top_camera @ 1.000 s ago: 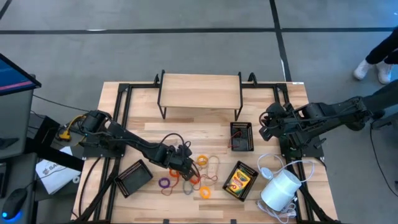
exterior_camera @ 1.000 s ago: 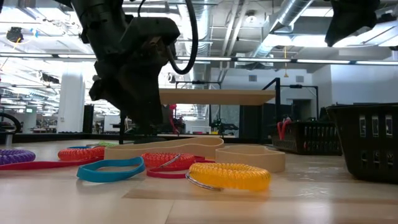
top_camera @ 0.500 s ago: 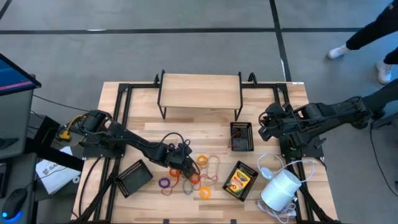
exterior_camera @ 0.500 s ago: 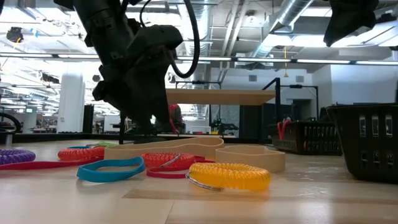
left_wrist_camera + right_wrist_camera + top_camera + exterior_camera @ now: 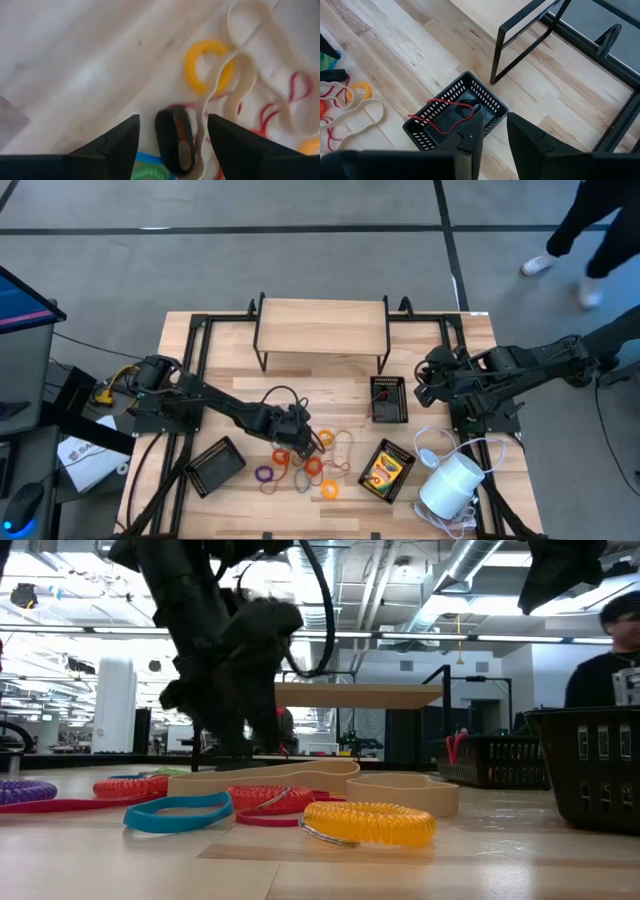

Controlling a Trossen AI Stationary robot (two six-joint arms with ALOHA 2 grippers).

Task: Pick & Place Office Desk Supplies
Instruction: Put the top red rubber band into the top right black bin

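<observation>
Left gripper [image 5: 172, 132]: your open fingers have drifted over the loops.
Black loop [image 5: 173, 141]: between them, ungrasped.
Right gripper [image 5: 492, 131]: narrow gap, empty, above the tray [image 5: 487, 102].

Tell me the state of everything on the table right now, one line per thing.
Left gripper: open, hovering over the loops.
Right gripper: fingers slightly apart, empty, above the upright basket.
Upright basket: holds a red loop.
Other basket: also upright, by the left arm.
Crayon box: flat in a black tray.
Yellow loop: flat on the table.
White cylinder: on its side.
</observation>
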